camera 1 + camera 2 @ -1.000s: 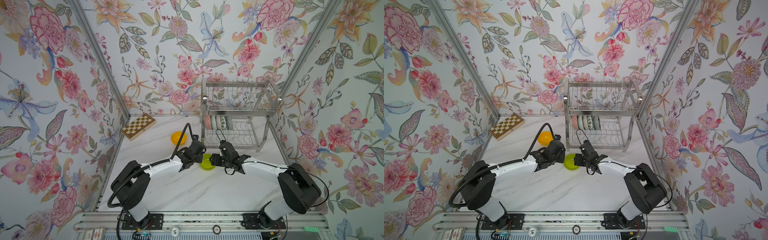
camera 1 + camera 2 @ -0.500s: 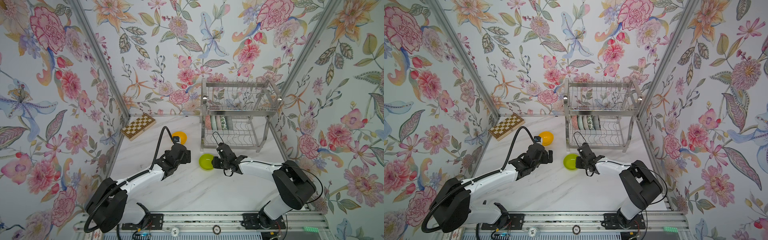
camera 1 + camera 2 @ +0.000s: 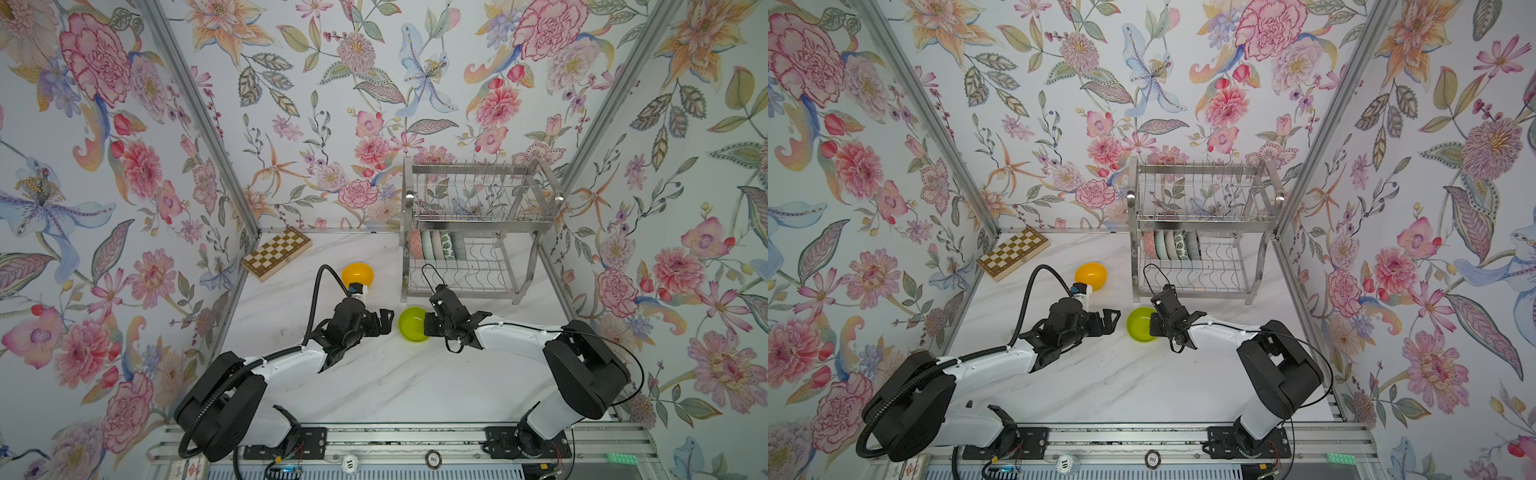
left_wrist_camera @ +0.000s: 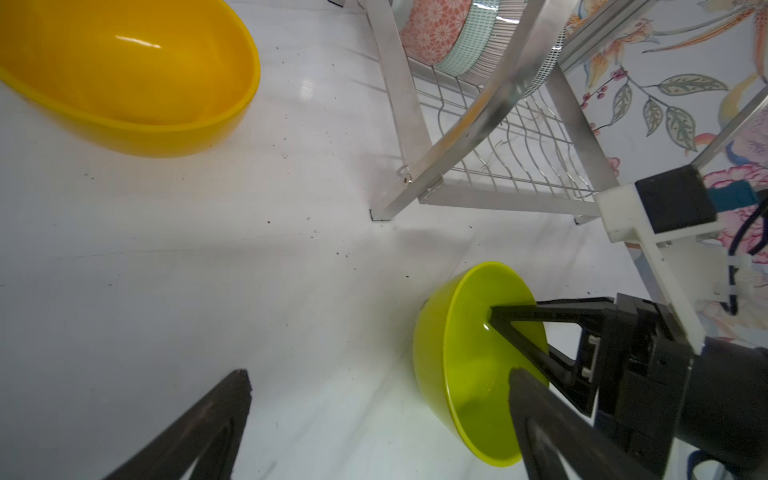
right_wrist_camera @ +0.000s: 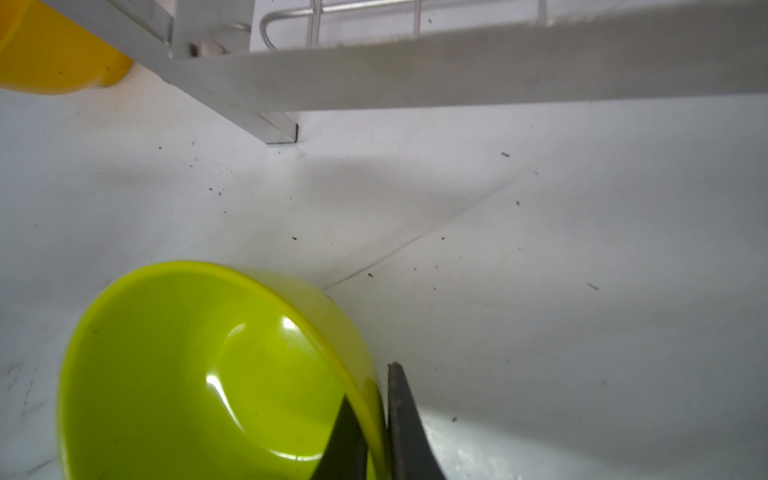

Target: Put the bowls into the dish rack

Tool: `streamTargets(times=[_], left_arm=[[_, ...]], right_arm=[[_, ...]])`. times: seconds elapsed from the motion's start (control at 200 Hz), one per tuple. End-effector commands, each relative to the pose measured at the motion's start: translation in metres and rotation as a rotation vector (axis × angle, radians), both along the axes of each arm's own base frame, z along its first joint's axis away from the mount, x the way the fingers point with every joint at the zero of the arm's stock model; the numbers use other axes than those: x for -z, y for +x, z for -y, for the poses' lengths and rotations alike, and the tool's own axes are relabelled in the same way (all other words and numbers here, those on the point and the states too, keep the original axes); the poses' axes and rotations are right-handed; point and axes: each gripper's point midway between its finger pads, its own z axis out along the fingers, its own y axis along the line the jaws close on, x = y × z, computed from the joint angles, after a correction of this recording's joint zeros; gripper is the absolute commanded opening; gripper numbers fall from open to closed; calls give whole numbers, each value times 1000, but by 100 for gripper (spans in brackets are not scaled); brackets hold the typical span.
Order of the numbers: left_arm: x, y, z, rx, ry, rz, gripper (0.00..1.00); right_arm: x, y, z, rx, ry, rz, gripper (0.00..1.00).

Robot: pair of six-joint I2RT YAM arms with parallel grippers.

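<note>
Black right fingers (image 5: pixel 405 424) are closed on the rim of the lime green bowl (image 5: pixel 187 374), one finger inside the wall and one outside, pinching it. In both top views we find this bowl (image 3: pixel 411 330) just below centre frame, low over the bench (image 3: pixel 374 382) and near the left front leg of the dish rack (image 3: pixel 478 226). We cannot tell whether its base touches the bench.

We see the left fingers (image 4: pixel 216 419) spread wide and holding nothing. In a top view they (image 3: pixel 1111 320) point at the lime green bowl from its left, near it but apart.

The orange-yellow bowl (image 3: pixel 357 274) sits upright on the bench, above the left wrist in the frame and left of the dish rack, apart from it. The dish rack stands right of centre frame. Five patterned bowls (image 3: pixel 436 245) stand on edge, side by side, at the left end of its lower shelf. A chessboard (image 3: pixel 276 253) lies at centre left.
</note>
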Motion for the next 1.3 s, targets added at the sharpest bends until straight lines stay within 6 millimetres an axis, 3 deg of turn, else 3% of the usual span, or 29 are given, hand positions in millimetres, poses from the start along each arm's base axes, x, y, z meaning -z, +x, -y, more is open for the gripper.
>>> streamTargets(times=[0.0, 0.165, 0.335, 0.601, 0.836, 1.036, 1.146, 1.296], left_arm=[[-17, 0, 22, 48, -80, 42, 99], [-24, 1, 36, 63, -68, 69, 99], [-36, 9, 35, 14, -69, 102, 97], [-53, 21, 27, -70, -89, 152, 81], [-57, 26, 24, -108, -98, 163, 63], [-65, 29, 16, -151, -114, 194, 27], [-68, 29, 14, -159, -112, 208, 12], [-70, 29, 14, -162, -115, 217, 5]], right_arm=[[-40, 17, 3, 51, 40, 177, 2], [-85, 28, 8, 97, 57, 395, 0], [-118, 31, 9, 127, 28, 557, 0], [-156, 17, -6, 126, 66, 754, 1], [-170, 2, -23, 120, 97, 858, 2], [-168, 1, -35, 141, 85, 881, 2], [-165, 3, -41, 139, 90, 872, 4], [-159, 5, -44, 144, 94, 856, 6]])
